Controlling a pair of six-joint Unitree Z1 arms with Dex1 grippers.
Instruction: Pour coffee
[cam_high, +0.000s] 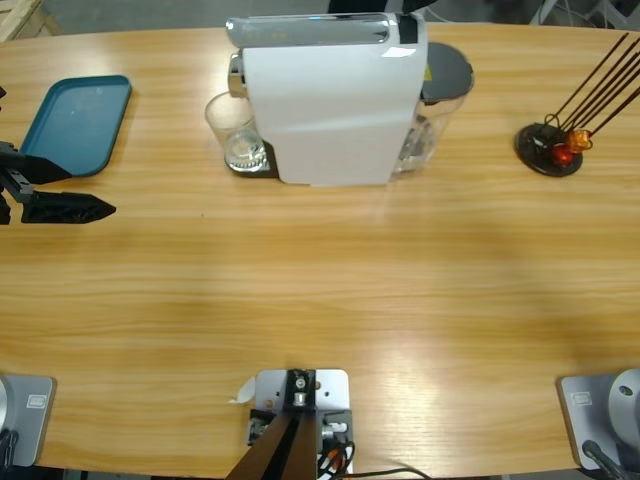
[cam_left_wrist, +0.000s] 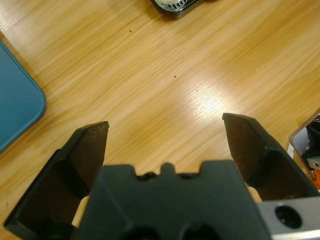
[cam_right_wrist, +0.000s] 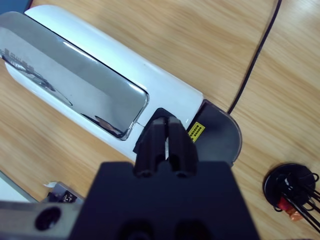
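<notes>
Left gripper (cam_left_wrist: 165, 125) jaws wide apart, nothing between them, over the table's (cam_high: 320, 300) left edge near the blue tray (cam_high: 78, 124). Right gripper (cam_right_wrist: 167, 125) jaws pressed together above the white coffee machine (cam_high: 330, 110) at the far edge. Clear glass (cam_high: 235, 135) under its spout, no coffee visible

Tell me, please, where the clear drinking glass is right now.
In the high view, the clear glass stands upright at the far side of the table, left of centre, right against the left end of the white coffee machine, with the blue tray further left.
</notes>
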